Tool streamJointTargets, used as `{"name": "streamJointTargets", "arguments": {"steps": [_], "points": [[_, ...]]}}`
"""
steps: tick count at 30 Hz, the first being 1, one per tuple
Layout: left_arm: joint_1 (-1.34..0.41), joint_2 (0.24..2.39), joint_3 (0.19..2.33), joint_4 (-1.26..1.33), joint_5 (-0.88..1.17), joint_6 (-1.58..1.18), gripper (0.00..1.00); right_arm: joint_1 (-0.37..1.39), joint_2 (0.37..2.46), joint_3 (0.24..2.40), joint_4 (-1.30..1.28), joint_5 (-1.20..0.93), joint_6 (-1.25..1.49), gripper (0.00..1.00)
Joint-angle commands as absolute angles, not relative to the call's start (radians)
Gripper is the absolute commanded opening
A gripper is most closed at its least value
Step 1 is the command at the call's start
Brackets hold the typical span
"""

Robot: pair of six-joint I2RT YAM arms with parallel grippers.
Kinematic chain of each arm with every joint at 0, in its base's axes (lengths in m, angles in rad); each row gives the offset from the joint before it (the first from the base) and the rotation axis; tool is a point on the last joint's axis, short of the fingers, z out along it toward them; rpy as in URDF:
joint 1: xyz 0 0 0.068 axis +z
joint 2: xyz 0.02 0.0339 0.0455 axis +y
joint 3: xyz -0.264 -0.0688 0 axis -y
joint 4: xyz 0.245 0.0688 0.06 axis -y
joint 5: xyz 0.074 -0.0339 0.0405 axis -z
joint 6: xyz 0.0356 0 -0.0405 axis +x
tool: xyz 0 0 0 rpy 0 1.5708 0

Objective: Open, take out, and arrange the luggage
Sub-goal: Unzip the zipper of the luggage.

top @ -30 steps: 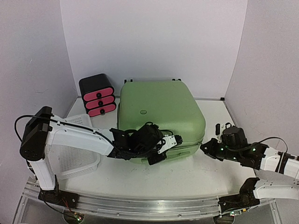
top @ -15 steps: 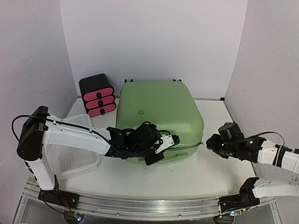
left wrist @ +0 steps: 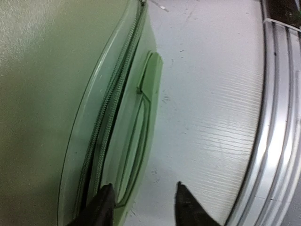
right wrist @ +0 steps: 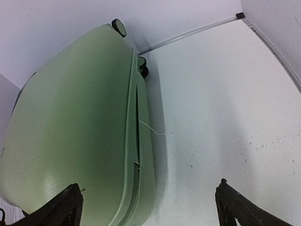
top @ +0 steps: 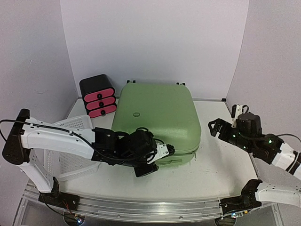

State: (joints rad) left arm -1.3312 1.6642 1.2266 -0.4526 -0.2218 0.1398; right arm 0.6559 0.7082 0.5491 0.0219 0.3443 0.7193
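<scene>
The luggage (top: 155, 115) is a large light-green hard-shell suitcase lying flat in the middle of the table, wheels (right wrist: 119, 26) toward the back wall. My left gripper (top: 157, 160) is at its front side. In the left wrist view the left gripper (left wrist: 143, 200) is part open: one finger lies by the zipper seam (left wrist: 110, 103), the other is over bare table, and nothing is pinched between them. The side handle (left wrist: 146, 108) lies just ahead. My right gripper (top: 225, 123) hovers to the right of the case, wide open and empty (right wrist: 148, 193). A dark slit (right wrist: 137, 117) runs along that side's seam.
A small black drawer box with pink fronts (top: 98, 101) stands at the back left. A white perforated basket (top: 70, 141) sits under my left arm. A metal rail (top: 141, 207) runs along the near edge. Walls close in at the back and on both sides.
Both grippers have opened. The right one pulled back up and to the right, away from the suitcase corner. The left arm drew left and nearer, and the suitcase shifted slightly left.
</scene>
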Motion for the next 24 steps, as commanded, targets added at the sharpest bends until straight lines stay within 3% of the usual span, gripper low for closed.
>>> {"name": "streamJointTargets", "arguments": {"steps": [1, 6, 11, 16, 24], "points": [[-1.364, 1.519, 1.339, -0.566, -0.238, -0.032, 0.57, 0.657, 0.863, 0.718, 0.063, 0.268, 0.612, 0.98], [-1.296, 1.422, 1.43, -0.676, -0.364, -0.219, 0.76, 0.655, 0.992, 0.831, 0.112, 0.193, 0.642, 0.98], [-1.05, 1.329, 1.43, -0.747, -0.266, -0.403, 0.97, 0.654, 1.147, 0.916, 0.153, 0.128, 0.672, 0.98], [-0.894, 1.268, 1.399, -0.748, -0.346, -0.47, 0.99, 0.633, 1.24, 0.966, 0.188, 0.049, 0.676, 0.98], [-0.633, 1.406, 1.434, -0.701, -0.047, -0.515, 1.0, 0.581, 1.284, 0.953, 0.245, -0.066, 0.68, 0.98]]}}
